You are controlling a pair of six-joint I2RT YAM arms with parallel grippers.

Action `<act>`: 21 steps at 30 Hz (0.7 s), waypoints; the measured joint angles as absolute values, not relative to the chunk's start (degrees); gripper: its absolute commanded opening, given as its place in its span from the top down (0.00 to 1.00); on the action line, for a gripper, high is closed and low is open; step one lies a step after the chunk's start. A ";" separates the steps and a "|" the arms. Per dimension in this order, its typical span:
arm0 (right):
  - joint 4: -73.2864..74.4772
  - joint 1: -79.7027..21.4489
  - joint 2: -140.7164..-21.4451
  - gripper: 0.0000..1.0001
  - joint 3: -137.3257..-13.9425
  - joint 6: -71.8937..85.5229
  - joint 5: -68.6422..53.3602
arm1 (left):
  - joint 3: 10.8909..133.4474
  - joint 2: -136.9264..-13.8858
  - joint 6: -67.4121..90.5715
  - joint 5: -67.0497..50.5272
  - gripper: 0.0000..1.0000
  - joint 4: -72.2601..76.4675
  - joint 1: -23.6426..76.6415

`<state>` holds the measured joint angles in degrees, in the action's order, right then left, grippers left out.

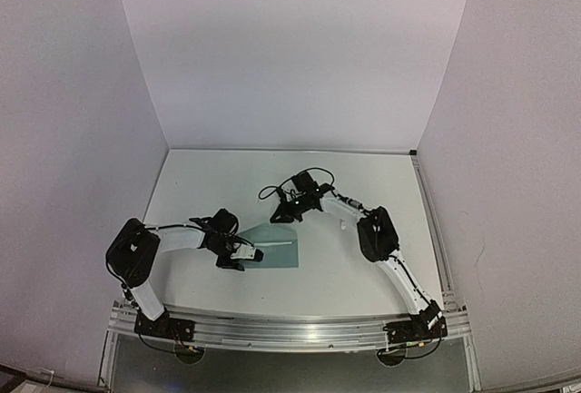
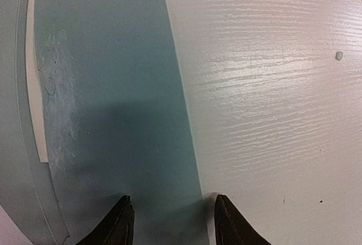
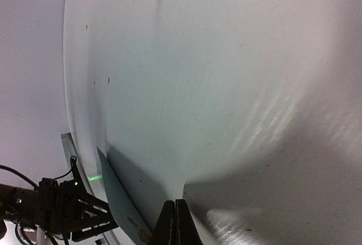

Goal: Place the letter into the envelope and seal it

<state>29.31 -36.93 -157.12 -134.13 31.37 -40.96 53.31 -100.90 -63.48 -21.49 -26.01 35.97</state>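
Envelope (image 2: 113, 86) edge — open table (image 2: 271, 115) alongside

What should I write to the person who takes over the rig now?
Left gripper: open, low over the edge of the envelope.
Right gripper: shut, nothing seen in it, near the envelope.
Envelope flat on the table, flap apparently open.
Letter: no loose sheet in view; a pale strip at the mouth may be its edge.
Left to do: confirm the letter is in, close the flap, seal.
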 measured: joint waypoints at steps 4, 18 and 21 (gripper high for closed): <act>29.00 -37.06 -157.74 1.00 -133.84 29.76 -46.66 | 54.39 -101.63 -63.45 -20.99 0.57 -26.55 35.97; 26.84 -40.81 -154.58 1.00 -127.17 22.06 -51.62 | 54.41 -101.65 -62.59 -20.62 0.61 -26.48 35.97; 26.79 -42.13 -152.55 1.00 -124.72 21.08 -48.46 | 54.41 -101.65 -61.82 -20.37 0.62 -26.48 36.08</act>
<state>26.79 -42.13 -152.55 -124.72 21.08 -48.46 54.41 -101.65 -61.82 -20.37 -26.48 36.08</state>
